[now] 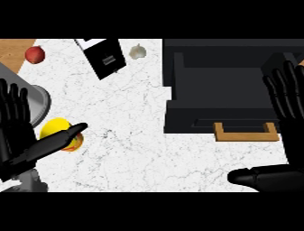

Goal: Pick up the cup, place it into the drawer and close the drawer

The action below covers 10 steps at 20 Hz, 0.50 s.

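Both hands (7, 135) (294, 113) spread straight fingers, holding nothing.

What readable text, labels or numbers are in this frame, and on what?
None readable.
Black and white box: a small white mark on its black face, too small to read.
Yellow cup, black drawer, red fruit, garlic bulb: no markings visible.

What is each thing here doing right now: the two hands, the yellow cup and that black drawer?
Left hand: open, fingers up, thumb across the cup.
Right hand: open, fingers up, beside the drawer.
Yellow cup: on the counter, not held.
Drawer: open, nothing visible inside.
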Each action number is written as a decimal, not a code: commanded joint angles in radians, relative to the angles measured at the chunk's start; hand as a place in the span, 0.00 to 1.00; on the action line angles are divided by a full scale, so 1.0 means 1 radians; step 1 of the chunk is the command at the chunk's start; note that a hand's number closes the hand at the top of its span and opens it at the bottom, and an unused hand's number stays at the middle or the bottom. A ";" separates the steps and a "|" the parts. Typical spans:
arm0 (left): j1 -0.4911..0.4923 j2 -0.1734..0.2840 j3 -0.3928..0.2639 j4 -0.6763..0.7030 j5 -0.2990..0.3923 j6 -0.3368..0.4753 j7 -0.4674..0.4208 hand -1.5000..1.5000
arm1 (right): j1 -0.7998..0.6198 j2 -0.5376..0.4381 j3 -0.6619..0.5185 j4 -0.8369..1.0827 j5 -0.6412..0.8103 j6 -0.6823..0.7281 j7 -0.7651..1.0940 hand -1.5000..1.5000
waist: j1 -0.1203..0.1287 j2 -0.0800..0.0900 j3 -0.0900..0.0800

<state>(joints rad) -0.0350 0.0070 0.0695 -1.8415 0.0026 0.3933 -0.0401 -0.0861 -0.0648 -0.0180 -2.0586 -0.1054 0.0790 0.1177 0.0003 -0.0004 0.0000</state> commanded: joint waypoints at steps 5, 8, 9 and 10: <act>0.142 -0.007 -0.014 0.024 0.032 -0.004 -0.083 0.00 | -0.070 0.013 -0.002 0.039 0.013 -0.036 0.034 0.00 | 0.004 0.000 0.000; 0.074 -0.007 0.032 0.165 0.068 0.015 -0.143 0.00 | 0.034 0.014 0.020 -0.042 0.014 -0.008 0.018 0.00 | -0.002 0.000 0.000; 0.080 -0.002 0.041 0.106 0.035 0.028 -0.067 0.00 | -0.034 -0.009 0.001 -0.019 0.008 -0.009 0.058 0.00 | 0.001 0.000 0.000; 0.092 -0.004 0.063 0.185 0.059 -0.007 -0.175 0.00 | -0.016 -0.048 -0.072 0.027 -0.068 0.048 0.019 0.00 | 0.000 0.001 0.000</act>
<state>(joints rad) 0.0386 0.0065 0.1021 -1.7292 0.0448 0.4002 -0.1371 -0.1039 -0.0796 -0.0386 -2.0525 -0.1209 0.0887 0.1393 0.0007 -0.0004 -0.0003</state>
